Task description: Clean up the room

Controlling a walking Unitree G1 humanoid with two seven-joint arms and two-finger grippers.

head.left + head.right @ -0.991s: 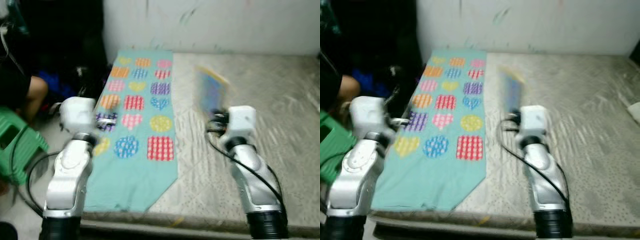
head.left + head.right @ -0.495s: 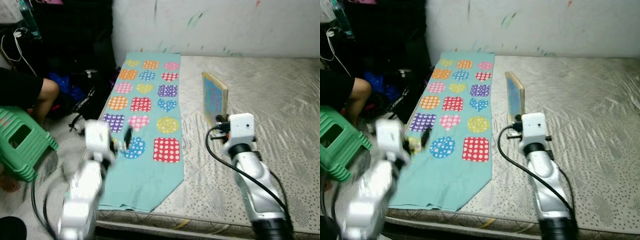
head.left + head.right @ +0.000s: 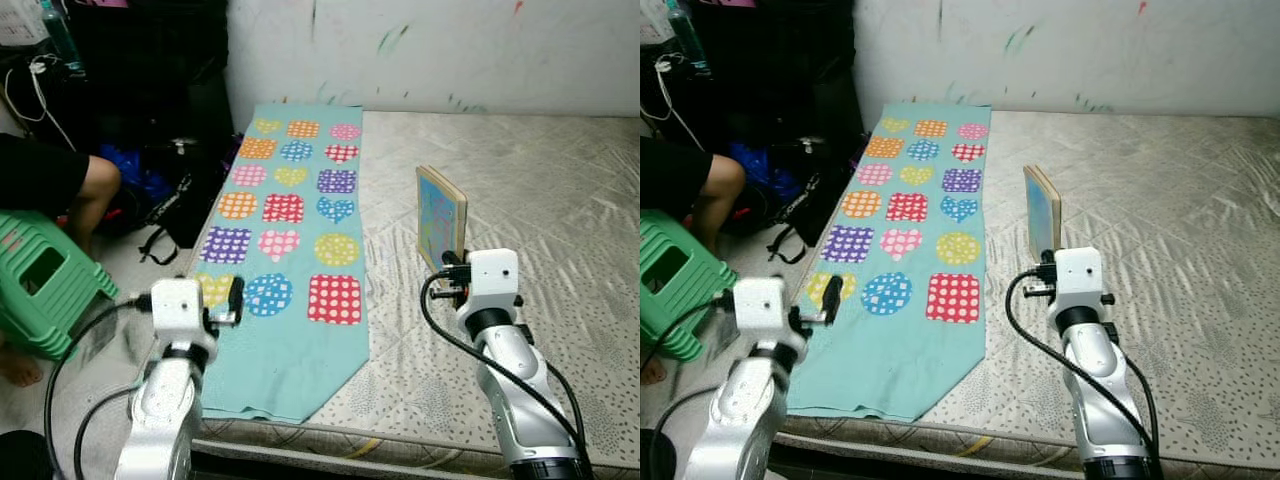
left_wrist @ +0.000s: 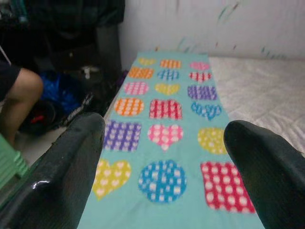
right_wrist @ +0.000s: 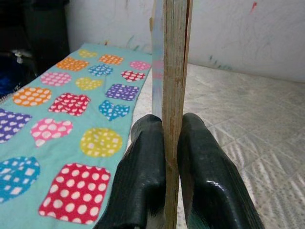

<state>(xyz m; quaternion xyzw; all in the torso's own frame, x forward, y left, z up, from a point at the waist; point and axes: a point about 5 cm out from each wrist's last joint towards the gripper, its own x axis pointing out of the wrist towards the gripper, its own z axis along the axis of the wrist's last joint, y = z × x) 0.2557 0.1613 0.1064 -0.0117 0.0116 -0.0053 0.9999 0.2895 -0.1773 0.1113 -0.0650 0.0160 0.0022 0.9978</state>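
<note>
Right wrist view: our right gripper [image 5: 169, 138] is clenching a thin book [image 5: 172, 62], its two black fingers [image 5: 145, 162] pressing on either face of the lower edge while the book is standing upright, spine toward the camera. In the left eye view we are holding that book [image 3: 441, 216] above the bare mattress [image 3: 560, 200], near the mattress's middle and just beside the right edge of the teal blanket [image 3: 290, 250]. The blanket, patterned with dotted hearts, circles and squares, is lying as a long strip along the left edge of the mattress, running from the wall [image 3: 450, 50] toward the front edge, where its end is hanging over slightly.

Our left gripper [image 3: 232, 300] is hovering off the mattress's left front corner, over the blanket's left edge; in the left wrist view its fingers [image 4: 71, 162] are spreading wide apart with nothing between them, the blanket [image 4: 167, 133] lying below.

On the floor to the left of the mattress, a green plastic stool [image 3: 40, 290] is standing close to our left arm. A person is sitting behind it, a bare knee [image 3: 100, 180] showing. Between that knee and the mattress's left edge, a black bag [image 3: 180, 200] with loose straps and something blue [image 3: 125, 170] are crowding the floor against dark furniture. Paint marks are speckling the white wall behind the mattress
</note>
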